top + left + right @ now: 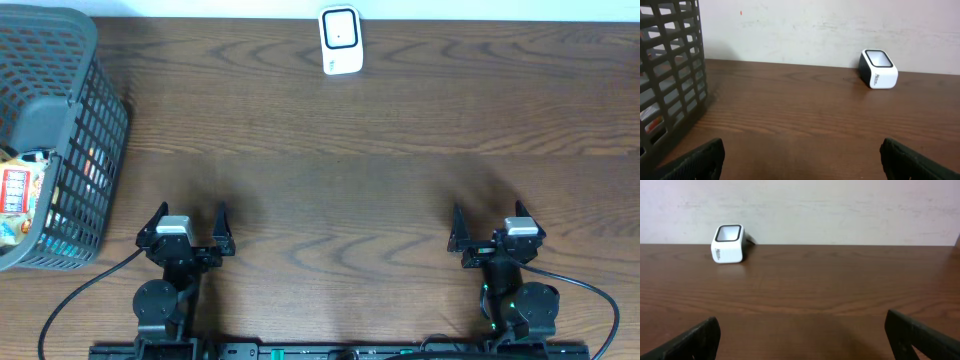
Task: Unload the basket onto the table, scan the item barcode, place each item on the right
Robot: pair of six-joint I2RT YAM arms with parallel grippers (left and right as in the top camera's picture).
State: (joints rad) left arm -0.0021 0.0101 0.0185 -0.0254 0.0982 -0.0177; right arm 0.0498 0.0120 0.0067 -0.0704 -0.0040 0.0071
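Note:
A small white barcode scanner [340,40] with a pale, dark-rimmed window stands at the table's far edge, also visible as the scanner [878,69] in the left wrist view and the scanner [729,243] in the right wrist view. Packaged items [18,195] lie inside the dark mesh basket [85,150] at the left. My left gripper [188,222] is open near the front edge, right of the basket, nothing between its fingers. My right gripper [490,222] is open at the front right, also empty. Both sit far from the scanner.
The basket wall [670,85] fills the left of the left wrist view. A pale wall [800,210] runs behind the table's far edge. Bare wooden tabletop [340,180] lies between the grippers and the scanner.

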